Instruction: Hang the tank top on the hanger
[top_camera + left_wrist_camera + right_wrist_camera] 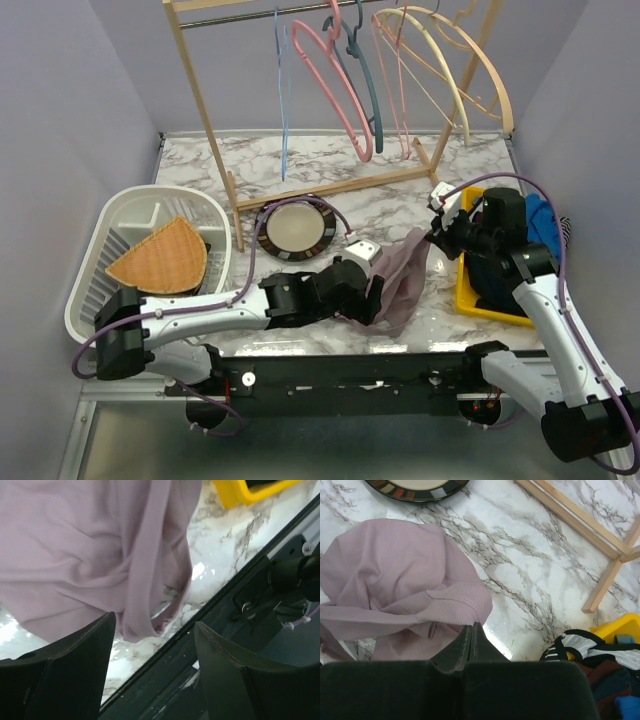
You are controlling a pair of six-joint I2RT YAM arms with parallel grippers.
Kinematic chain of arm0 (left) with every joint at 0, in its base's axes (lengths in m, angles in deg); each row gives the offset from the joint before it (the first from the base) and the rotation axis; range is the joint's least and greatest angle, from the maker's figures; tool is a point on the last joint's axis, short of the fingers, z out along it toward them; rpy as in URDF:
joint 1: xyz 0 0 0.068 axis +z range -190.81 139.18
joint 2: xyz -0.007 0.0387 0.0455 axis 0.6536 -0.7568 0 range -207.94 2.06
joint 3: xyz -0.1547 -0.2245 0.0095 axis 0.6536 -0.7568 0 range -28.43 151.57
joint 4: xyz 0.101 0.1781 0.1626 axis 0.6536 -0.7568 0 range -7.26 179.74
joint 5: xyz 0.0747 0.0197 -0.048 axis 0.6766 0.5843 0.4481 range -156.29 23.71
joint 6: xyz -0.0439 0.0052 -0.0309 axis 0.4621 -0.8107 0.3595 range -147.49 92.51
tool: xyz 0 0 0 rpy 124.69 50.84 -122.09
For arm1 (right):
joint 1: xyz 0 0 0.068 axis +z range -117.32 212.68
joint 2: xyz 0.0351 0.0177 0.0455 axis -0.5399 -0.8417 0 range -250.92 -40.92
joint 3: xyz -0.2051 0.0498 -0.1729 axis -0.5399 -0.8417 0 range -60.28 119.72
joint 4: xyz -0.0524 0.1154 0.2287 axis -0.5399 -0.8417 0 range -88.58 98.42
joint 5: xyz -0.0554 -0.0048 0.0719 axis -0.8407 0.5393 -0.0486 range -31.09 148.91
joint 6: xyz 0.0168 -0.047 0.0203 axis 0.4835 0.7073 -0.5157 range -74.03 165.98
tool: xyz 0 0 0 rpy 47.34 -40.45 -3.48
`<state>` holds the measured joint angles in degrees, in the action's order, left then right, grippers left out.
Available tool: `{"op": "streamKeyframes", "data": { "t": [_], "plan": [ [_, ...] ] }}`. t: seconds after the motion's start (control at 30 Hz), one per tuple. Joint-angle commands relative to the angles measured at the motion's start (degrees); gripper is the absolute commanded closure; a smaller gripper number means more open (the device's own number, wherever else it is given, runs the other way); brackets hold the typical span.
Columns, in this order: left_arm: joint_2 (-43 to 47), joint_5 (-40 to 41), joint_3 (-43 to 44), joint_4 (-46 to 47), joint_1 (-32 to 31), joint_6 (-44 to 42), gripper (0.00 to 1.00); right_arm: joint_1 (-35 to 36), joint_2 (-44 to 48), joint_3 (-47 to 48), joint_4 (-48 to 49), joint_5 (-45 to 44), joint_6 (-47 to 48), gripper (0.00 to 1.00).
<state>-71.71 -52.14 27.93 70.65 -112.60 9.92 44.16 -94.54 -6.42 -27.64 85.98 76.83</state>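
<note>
Just then, our right hand pinched the tank top shut at its top edge, the cloth hung down by our open left hand, and the hanger hung far behind on the rack.

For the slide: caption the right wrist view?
Shut right gripper pinching the mauve tank top over a marble table.
</note>
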Motion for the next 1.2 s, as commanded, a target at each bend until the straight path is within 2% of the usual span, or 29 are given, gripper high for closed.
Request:
{"op": "streamKeyframes", "data": {
  "t": [0.0, 0.13, 0.23, 0.27, 0.33, 0.37, 0.4, 0.57, 0.8, 0.9, 1.03, 1.17],
  "plan": [
    [-6.63, 5.61, 3.13, -1.11, -3.97, 5.65, 0.24, -0.59, 0.72, -0.87, 0.98, 1.41, -1.5, 0.99],
    [-14.61, 11.5, 7.88, -7.61, -5.73, 8.12, 0.26, -0.76, 0.89, -1.66, 1.25, 1.93, -1.85, 0.99],
    [-18.41, 16.42, 12.1, -14.47, -6.17, 9.35, 0.37, -0.94, 0.98, -2.01, 1.25, 2.2, -1.94, 0.99],
    [-19.99, 17.22, 12.89, -16.66, -6.17, 9.44, 0.54, -1.03, 1.24, -2.18, 1.25, 2.37, -1.94, 0.99],
    [-20.35, 18.53, 14.83, -17.64, -6.26, 8.39, 0.78, -1.03, 1.59, -2.19, 1.16, 2.37, -1.94, 0.99],
    [-19.92, 18.72, 15.44, -17.91, -6.26, 7.77, 0.95, -1.03, 1.77, -2.01, 0.99, 2.37, -1.85, 0.99],
    [-19.39, 18.89, 16.67, -17.91, -6.26, 6.11, 1.0, -1.03, 2.12, -1.84, 0.46, 2.2, -1.76, 0.99],
    [-13.68, 19.59, 21.94, -18.08, -6.08, -1.45, 1.0, -1.2, 3.79, 1.06, -2.17, -0.96, -1.49, 0.99],
    [-8.58, 21.88, 34.5, -20.98, -3.45, -11.82, 1.0, -1.55, 7.92, 9.4, -7.09, -5.71, -2.02, 0.99],
    [-7.43, 21.53, 40.22, -21.34, -2.66, -16.12, 1.0, -1.55, 8.89, 15.29, -9.2, -7.29, -2.02, 0.99],
    [-8.57, 22.14, 53.11, -24.93, -2.39, -20.44, 1.0, -1.56, 8.28, 23.99, -12.1, -9.23, -1.5, 0.99],
    [-7.88, 21.88, 58.08, -25.65, -2.48, -23.6, 1.0, -1.64, 6.7, 31.38, -15.01, -7.83, -1.58, 0.99]
  ]
}}
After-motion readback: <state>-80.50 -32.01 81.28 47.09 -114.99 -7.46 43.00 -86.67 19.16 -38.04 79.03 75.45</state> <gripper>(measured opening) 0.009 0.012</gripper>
